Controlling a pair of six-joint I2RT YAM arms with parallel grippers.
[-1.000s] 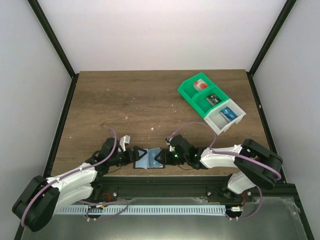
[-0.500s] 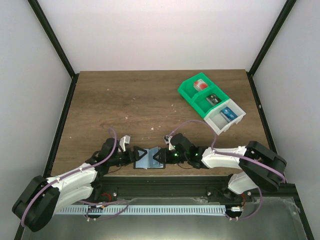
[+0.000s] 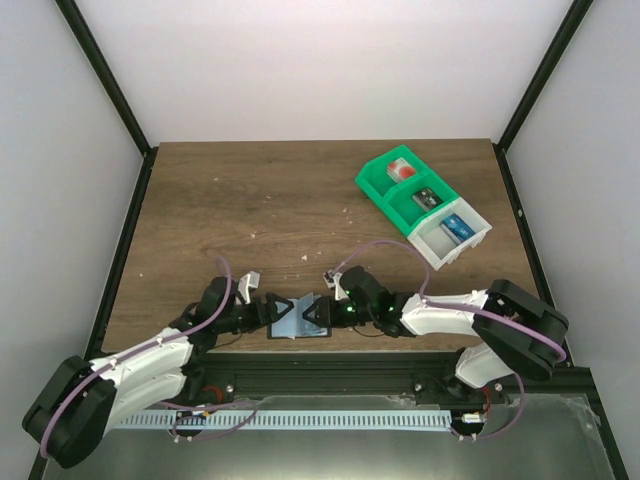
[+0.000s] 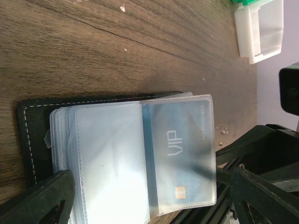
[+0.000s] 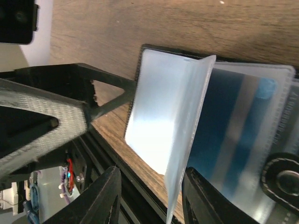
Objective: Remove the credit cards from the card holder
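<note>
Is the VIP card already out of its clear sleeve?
No, the VIP card lies inside a clear sleeve of the open card holder.

The card holder (image 3: 296, 321) lies open on the table (image 3: 250, 200) at its near edge, about midway across. The left pincer (image 3: 272, 308) is over its left half and the right pincer (image 3: 320, 315) over its right half, facing each other across it. A credit card (image 4: 180, 154) sits inside a sleeve (image 4: 112, 163) of the holder. The compartment bin (image 3: 420, 205) stands well apart, far right on the table.
</note>
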